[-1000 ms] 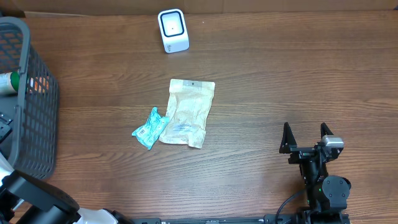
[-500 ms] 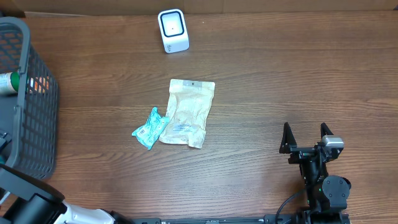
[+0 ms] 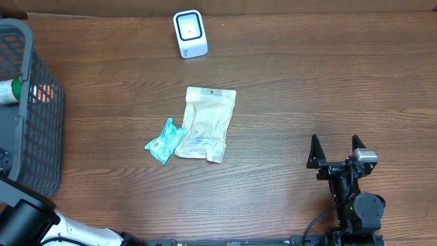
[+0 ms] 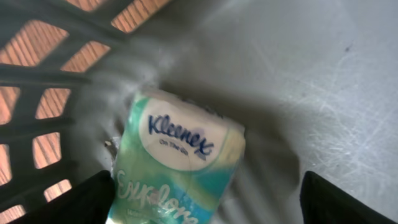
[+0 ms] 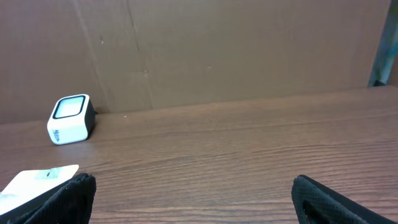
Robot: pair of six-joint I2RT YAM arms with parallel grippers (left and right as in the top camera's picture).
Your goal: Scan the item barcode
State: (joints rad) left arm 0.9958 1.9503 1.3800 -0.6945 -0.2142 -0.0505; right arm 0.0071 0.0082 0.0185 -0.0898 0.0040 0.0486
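Kleenex pack [image 4: 180,155], soft and film-wrapped, green and white, lies logo face up on the grey floor of the basket [image 4: 311,81], close against the lattice wall and a little askew. No barcode on the face that shows; probably on the underside or an end, not confirmed. Left gripper [image 4: 208,202] hangs over the pack, still open but closing. Its dark fingers [image 4: 348,199] sit spread at the two lower corners of the wrist view with the pack between them. The wall-side finger is just beside the pack's edge, contact not readable through the blur; the other stands apart with bare floor between. Nothing grasped. From overhead the basket sits at the far left of the table [image 3: 307,82], and the pack itself is not made out from there. Scanner [image 3: 190,33], white with a dark-rimmed window, stands at the table's far edge, well apart from the basket. Tan pouch [image 3: 207,123] and teal packet [image 3: 164,141] lie touching mid-table. Right gripper [image 3: 334,143] waits at the near right, jaws wide, empty. Step in hand, as I read it: the pick from the basket. Risks:
- The wall-side finger may catch the lattice as the jaws close, shoving the pack or skewing the grip.
- The slick film over soft tissue may crumple or slide out on the lift.
- The pack may clip the basket wall on the way out.
- If the code ends up facing away from the scanner window, or hidden under a finger, the scan fails.
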